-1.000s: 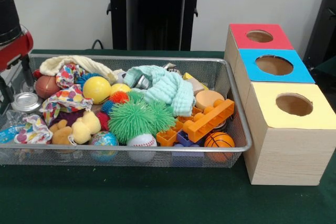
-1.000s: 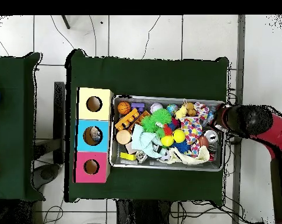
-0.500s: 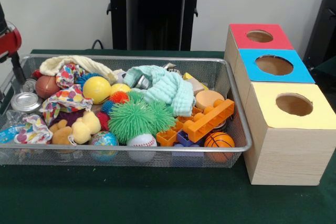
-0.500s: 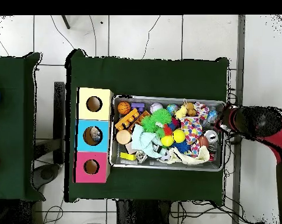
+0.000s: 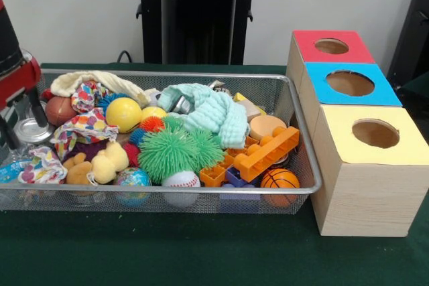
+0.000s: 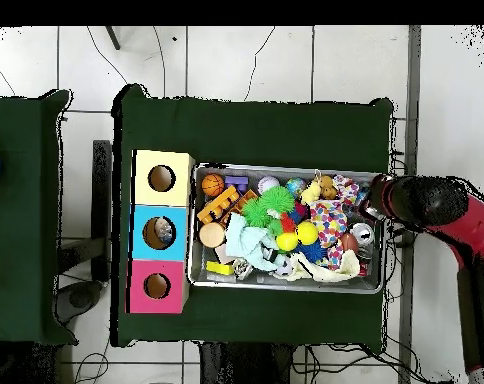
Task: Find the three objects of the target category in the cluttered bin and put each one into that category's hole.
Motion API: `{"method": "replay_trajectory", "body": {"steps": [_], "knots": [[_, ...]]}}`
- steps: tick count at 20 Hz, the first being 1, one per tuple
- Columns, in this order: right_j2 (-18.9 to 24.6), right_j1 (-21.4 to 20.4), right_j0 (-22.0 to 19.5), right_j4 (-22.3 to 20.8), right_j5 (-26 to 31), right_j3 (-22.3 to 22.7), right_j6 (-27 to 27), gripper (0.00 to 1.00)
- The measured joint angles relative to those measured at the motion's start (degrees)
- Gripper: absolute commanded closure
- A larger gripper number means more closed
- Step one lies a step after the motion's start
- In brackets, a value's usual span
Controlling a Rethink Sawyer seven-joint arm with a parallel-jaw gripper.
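Note:
The wire mesh bin [image 5: 201, 76] is full of toys and also shows in the overhead view [image 6: 286, 168]. My gripper [image 5: 23, 128] hangs over the bin's left end, open, with its two dark fingers beside a silver can [image 5: 28, 132]. In the overhead view my gripper [image 6: 371, 205] is at the bin's right end. A see-through bottle with a blue label [image 5: 8, 165] lies partly hidden under a spotted cloth [image 5: 43, 165] in the front left corner. The blue-panel hole [image 5: 350, 83] is in the middle box, and from above a greyish thing shows inside the hole [image 6: 160, 232].
Red-panel hole [image 5: 332, 46] and yellow-panel hole [image 5: 375, 133] flank the blue one. A green spiky ball [image 5: 171, 152], yellow ball [image 5: 123, 113], mint cloth [image 5: 211, 112], orange bricks [image 5: 265, 153], baseball [image 5: 181, 180] and small basketball [image 5: 279, 180] crowd the bin.
The gripper drew up and back to the bin's left edge half a second ago, then came down again beside the silver can. The toys have not moved.

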Motion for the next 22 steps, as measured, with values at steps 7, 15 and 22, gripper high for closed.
{"method": "replay_trajectory", "body": {"steps": [7,15,22], "knots": [[-0.4,4.7,1.6,0.0,-0.3,-4.1,0.0,0.00],[-3.2,8.1,3.4,-0.2,-0.3,-8.8,0.0,0.00],[-5.7,8.2,4.1,-0.2,-0.3,-11.1,0.0,0.00]]}}
